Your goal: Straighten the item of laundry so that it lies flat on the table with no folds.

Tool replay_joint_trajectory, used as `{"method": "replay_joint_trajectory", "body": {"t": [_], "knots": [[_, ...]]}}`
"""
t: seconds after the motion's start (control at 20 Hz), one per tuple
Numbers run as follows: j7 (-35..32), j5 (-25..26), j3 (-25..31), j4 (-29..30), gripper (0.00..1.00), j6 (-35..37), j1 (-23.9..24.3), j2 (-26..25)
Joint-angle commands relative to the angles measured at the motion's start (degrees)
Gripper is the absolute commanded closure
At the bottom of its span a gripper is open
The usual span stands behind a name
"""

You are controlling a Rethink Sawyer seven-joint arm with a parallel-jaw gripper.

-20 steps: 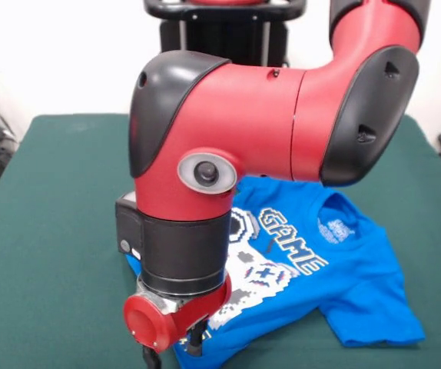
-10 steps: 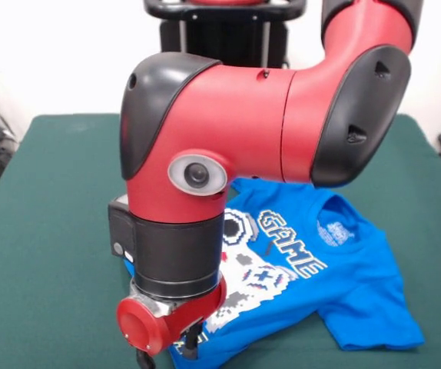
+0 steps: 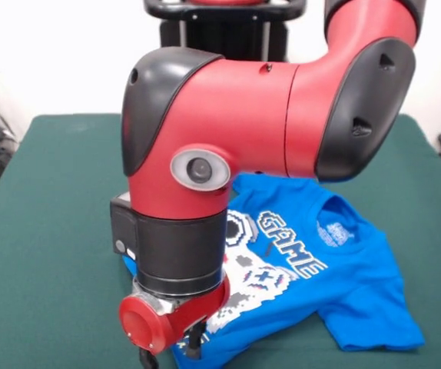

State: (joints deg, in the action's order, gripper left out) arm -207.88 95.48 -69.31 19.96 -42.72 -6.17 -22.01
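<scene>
The item of laundry (image 3: pixel 343 277), a bright blue T-shirt with a white controller print and "GAME" lettering, lies on the green table (image 3: pixel 51 231) right of centre. Its right sleeve is spread out and its left side is hidden behind the arm. My gripper (image 3: pixel 172 355) hangs at the shirt's near hem by the picture's bottom edge. Two dark fingers (image 3: pixel 195 347) stand apart with blue cloth showing between them, and the left one's tip is cut off by the edge. The gripper looks open.
My red and black arm (image 3: pixel 266 115) fills the middle of the view and hides the table's centre and the shirt's upper left. Green cloth shows to the left and far right of the shirt.
The arm's wrist shifted a little to the left and down, then edged back slightly. The shirt's near edge and right sleeve tip sank a touch; the print stays put.
</scene>
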Motion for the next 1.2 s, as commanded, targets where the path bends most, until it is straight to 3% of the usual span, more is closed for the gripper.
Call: {"method": "replay_joint_trajectory", "body": {"t": [0.05,0.65,1.2], "knots": [[3.89,-1.23,0.8,0.97,0.0,-2.82,-2.43,3.75],[2.99,0.88,-0.24,5.13,0.0,-9.92,-5.28,6.4],[2.62,2.03,-0.97,5.78,0.0,-9.93,-5.87,5.61]]}}
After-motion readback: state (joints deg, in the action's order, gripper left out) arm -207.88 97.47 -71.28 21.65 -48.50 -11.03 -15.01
